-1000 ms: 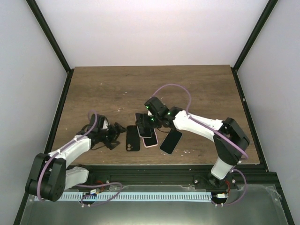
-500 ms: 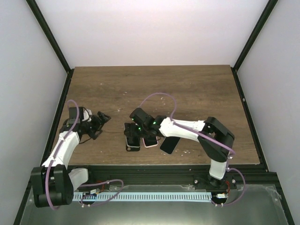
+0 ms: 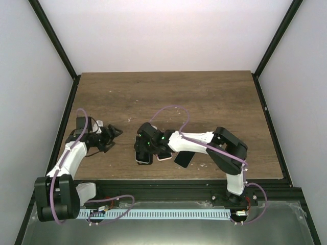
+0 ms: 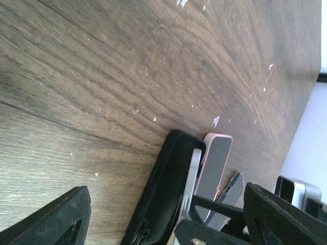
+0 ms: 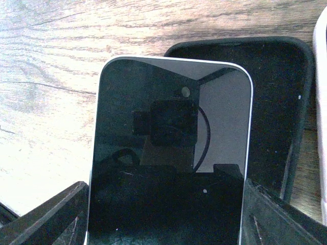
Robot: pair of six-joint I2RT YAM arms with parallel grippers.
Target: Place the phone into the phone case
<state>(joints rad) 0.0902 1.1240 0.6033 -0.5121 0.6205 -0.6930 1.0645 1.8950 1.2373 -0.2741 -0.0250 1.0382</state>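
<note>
My right gripper point(image 5: 163, 209) is shut on the phone point(image 5: 168, 127), a black-screened phone with a silver edge, gripping it by its long sides. The phone is tilted over the open black phone case point(image 5: 278, 102), which lies on the table behind and to the right of it. In the top view the right gripper point(image 3: 145, 147) sits over the case point(image 3: 143, 158) near the table's front. In the left wrist view the phone's silver edge point(image 4: 193, 178) is above the case. My left gripper point(image 3: 111, 134) is open and holds nothing, a short way left of the case.
A pink-cased phone point(image 3: 164, 155) lies just right of the black case, and a dark phone point(image 3: 184, 157) lies beyond it, angled. Both also show in the left wrist view, the pink one point(image 4: 215, 161) and the dark one point(image 4: 231, 188). The wooden table point(image 3: 204, 97) has black frame rails along its sides.
My right gripper has carried the phone left, from over the pink phone to over the black case. My left arm has drawn back to the left, away from the case.
</note>
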